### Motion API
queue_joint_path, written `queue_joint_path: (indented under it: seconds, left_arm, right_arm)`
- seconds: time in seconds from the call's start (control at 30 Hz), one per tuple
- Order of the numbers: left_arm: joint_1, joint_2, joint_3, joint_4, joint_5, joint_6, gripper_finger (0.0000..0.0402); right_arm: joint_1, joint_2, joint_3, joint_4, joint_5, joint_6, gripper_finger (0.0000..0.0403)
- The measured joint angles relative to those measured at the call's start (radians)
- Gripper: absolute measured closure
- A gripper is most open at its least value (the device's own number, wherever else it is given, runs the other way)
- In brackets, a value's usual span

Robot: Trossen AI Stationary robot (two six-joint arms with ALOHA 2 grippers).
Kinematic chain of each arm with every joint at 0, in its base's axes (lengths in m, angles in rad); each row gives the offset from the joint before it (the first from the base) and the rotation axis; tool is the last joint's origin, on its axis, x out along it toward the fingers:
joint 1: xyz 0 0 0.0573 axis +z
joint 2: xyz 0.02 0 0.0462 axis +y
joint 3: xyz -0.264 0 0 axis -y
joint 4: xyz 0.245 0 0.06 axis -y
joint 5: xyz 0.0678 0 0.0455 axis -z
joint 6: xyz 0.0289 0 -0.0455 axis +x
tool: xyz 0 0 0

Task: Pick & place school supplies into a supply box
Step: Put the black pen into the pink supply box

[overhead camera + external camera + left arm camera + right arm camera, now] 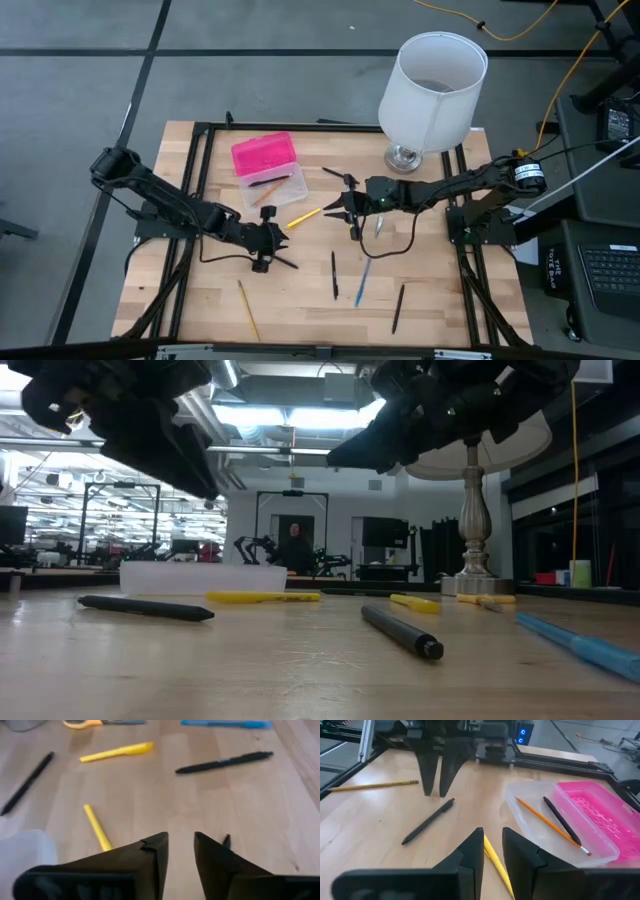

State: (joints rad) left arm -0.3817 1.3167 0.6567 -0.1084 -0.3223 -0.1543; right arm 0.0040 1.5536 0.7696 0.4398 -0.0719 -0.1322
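You see the supply box [268, 172] beside the lamp [430, 95], pencil [547, 821] and pen inside. Past the box, your left gripper [434, 794] hangs parted over a black pen [427, 821]; your right gripper [492, 851], jaws parted and empty, hovers over a yellow marker [305, 216].

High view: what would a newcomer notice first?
Probably the big white lampshade at the table's far right, then the supply box left of centre with its hot-pink lid. Pens and pencils lie scattered across the wood, with the left gripper and right gripper hovering among them.
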Motion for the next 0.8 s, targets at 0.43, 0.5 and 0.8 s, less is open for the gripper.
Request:
queue_joint_path:
  seconds: [0.43, 0.5, 0.8]
  left_arm:
    - [0.038, 0.140, 0.000, -0.012, 0.109, -0.102, 0.0277]
    - [0.038, 0.161, 0.001, -0.014, 0.138, -0.122, 0.0278]
    - [0.003, 0.253, 0.147, -0.255, 0.173, -0.111, 0.0274]
  right_arm:
    - [0.000, 0.000, 0.000, 0.001, 0.000, -0.005, 0.0327]
    - [0.000, 0.000, 0.000, -0.001, 0.000, -0.005, 0.0327]
    - [0.000, 0.000, 0.000, -0.003, 0.000, -0.007, 0.0327]
